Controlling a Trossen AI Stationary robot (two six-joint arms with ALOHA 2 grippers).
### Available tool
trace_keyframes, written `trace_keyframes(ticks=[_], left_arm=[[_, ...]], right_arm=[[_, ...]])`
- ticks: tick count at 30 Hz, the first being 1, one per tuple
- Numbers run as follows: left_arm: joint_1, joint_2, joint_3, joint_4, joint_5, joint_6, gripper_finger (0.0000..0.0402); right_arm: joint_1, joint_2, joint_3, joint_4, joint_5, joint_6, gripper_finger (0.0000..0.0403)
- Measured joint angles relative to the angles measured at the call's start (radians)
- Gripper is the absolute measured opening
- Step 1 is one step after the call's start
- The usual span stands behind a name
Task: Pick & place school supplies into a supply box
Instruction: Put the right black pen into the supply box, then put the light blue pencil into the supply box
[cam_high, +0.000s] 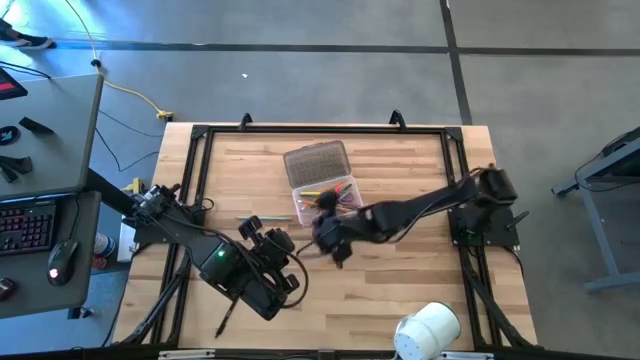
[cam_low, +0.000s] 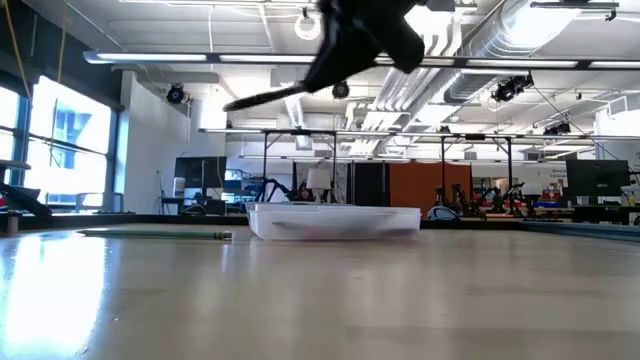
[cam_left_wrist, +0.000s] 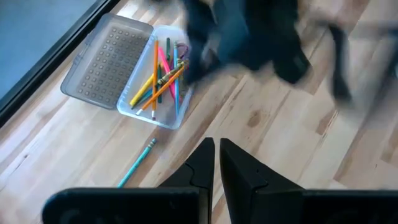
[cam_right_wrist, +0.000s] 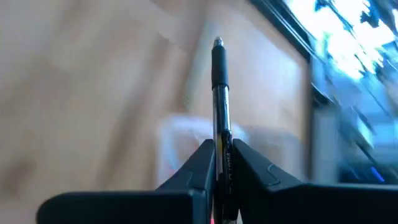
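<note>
Nearest the front edge of the tabletop (cam_high: 420, 170), toward its right corner, stands a fat white roll (cam_high: 428, 331). Toward the front left sits the left gripper (cam_left_wrist: 216, 163), high over the wood with its two dark fingers pressed almost together and nothing between them. Just beyond it, on the left half of the tabletop, a green pencil (cam_left_wrist: 137, 162) lies flat on the boards, apart from everything else.

Around the middle of the tabletop the right gripper (cam_right_wrist: 221, 163) hangs above the surface, reached in from the right side. Its fingers are clamped narrowly on a black pen (cam_right_wrist: 219, 93), which sticks straight out ahead of them; the low view shows the pen held well clear of the wood, slanting down to one side.

Just past that gripper, toward the rear edge, the supply box (cam_high: 300, 203) rests on the tabletop with its ribbed lid (cam_high: 317, 163) swung open and lying flat behind it. Inside the clear tray lie several school supplies (cam_left_wrist: 159, 81): yellow, orange, pink and green sticks crossed over one another.
</note>
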Motion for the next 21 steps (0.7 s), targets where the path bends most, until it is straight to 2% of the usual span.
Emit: trace_keyframes(ticks=[3, 6, 8, 11, 14, 17, 21], left_arm=[[0.000, 0.000, 0.000, 0.002, 0.000, 0.000, 0.0060], [0.000, 0.000, 0.000, 0.004, -0.001, 0.000, 0.0060], [0.000, 0.000, 0.000, 0.005, -0.001, 0.000, 0.0060], [0.000, 0.000, 0.000, 0.006, -0.011, 0.001, 0.0060], [0.000, 0.000, 0.000, 0.006, -0.030, 0.001, 0.0060], [0.000, 0.000, 0.000, 0.006, -0.039, 0.001, 0.0060], [0.000, 0.000, 0.000, 0.006, -0.041, 0.002, 0.0060]], right_arm=[[-0.052, -0.071, -0.029, -0.094, 0.059, 0.075, 0.0036], [-0.124, -0.127, -0.133, -0.064, -0.002, 0.163, 0.0026], [-0.171, -0.155, -0.236, 0.024, -0.051, 0.172, 0.0017], [-0.225, -0.168, -0.394, 0.249, -0.079, 0.166, 0.0013], [-0.260, -0.167, -0.518, 0.474, -0.105, 0.138, 0.0028], [-0.282, -0.167, -0.595, 0.598, -0.209, 0.085, 0.0053], [-0.292, -0.168, -0.632, 0.669, -0.257, 0.071, 0.0082]])
